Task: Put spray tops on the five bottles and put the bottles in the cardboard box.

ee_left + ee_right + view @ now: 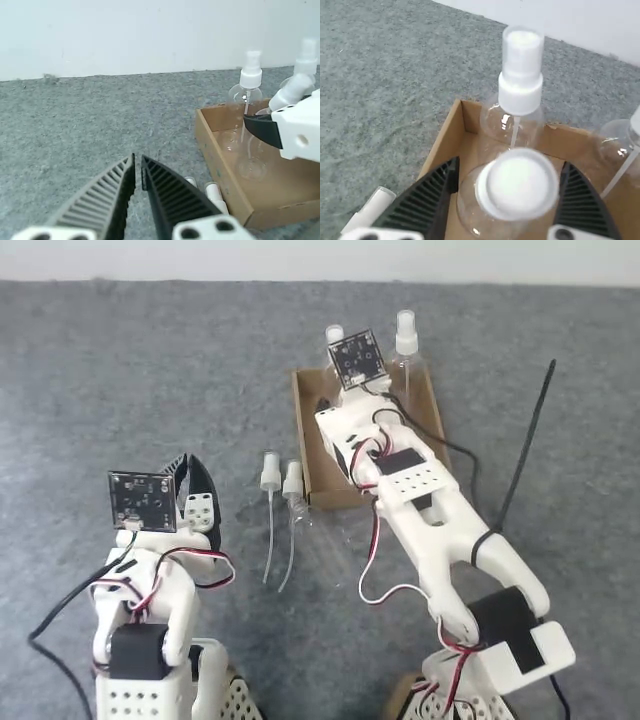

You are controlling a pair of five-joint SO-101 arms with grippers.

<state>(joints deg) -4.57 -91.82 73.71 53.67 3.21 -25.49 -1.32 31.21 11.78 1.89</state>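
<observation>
In the high view, the left gripper (190, 475) is seen raised over the grey carpet (120, 370), well apart from the cardboard box (300, 430). The right arm (430, 510) is stretched over the box. A capped bottle (406, 345) is stood upright at the box's far end. Two loose spray tops (270, 475) are laid side by side on the carpet just beside the box's near corner, with their tubes pointed toward the arms.

In the left wrist view, the left gripper (138, 172) is shown with its jaws pressed almost together and nothing caught between them. The box (220, 165) is seen off to one side with the capped bottle (249, 85) inside it. The loose spray tops (214, 192) are laid against its outer wall.

In the right wrist view, the right gripper (510, 169) is closed around the held bottle (517, 185), which is already fitted with a spray top and is kept over the box (451, 125). A further capped bottle (520, 85) is stood just behind it.
</observation>
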